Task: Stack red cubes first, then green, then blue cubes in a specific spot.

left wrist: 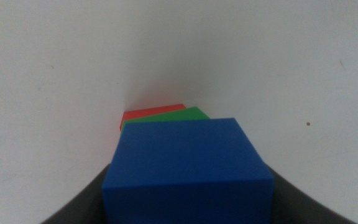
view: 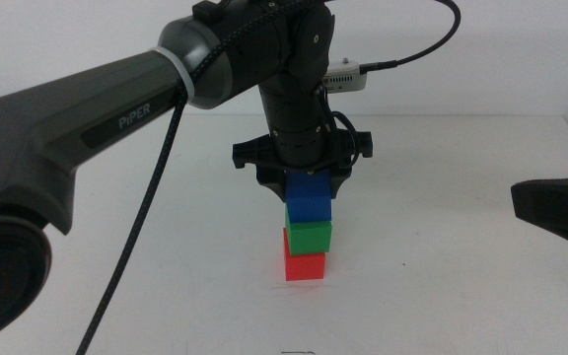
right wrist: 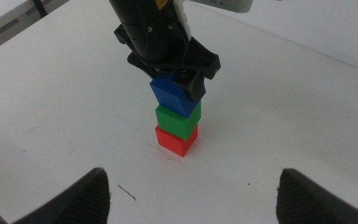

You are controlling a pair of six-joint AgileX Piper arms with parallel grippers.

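Observation:
A red cube [view: 304, 264] stands on the white table with a green cube [view: 309, 235] on top of it. The blue cube [view: 310, 199] sits at the top of the green one, turned slightly against it. My left gripper [view: 309, 182] comes straight down from above and is shut on the blue cube's upper part. The left wrist view has the blue cube [left wrist: 188, 165] filling the space between the jaws, with slivers of green [left wrist: 169, 116] and red [left wrist: 148, 114] beneath. My right gripper [right wrist: 194, 180] waits open at the table's right side, facing the stack [right wrist: 178, 119].
The left arm's dark forearm [view: 87, 118] and its cable [view: 141, 227] cross the left half of the table. The right gripper's body [view: 560, 202] shows at the right edge. White tabletop [view: 442, 286] surrounds the stack.

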